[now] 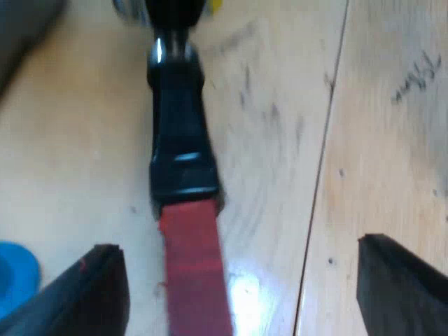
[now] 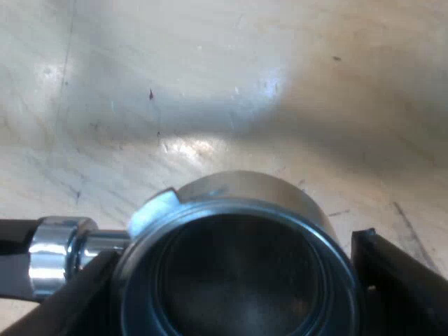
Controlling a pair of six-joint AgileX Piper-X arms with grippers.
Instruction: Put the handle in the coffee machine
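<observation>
Red end of handle cut off by frame edge, blue object mostly cropped and not identifiable, holder basket cropped across near rim, inside too dark to read

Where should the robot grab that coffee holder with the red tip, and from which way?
By the dark handle, next to its red end, coming straight down from above. The holder seems to be held above the wooden table by the right gripper. Its handle is long and narrow, so the left gripper, open with one finger on each side, could close across it.
</observation>
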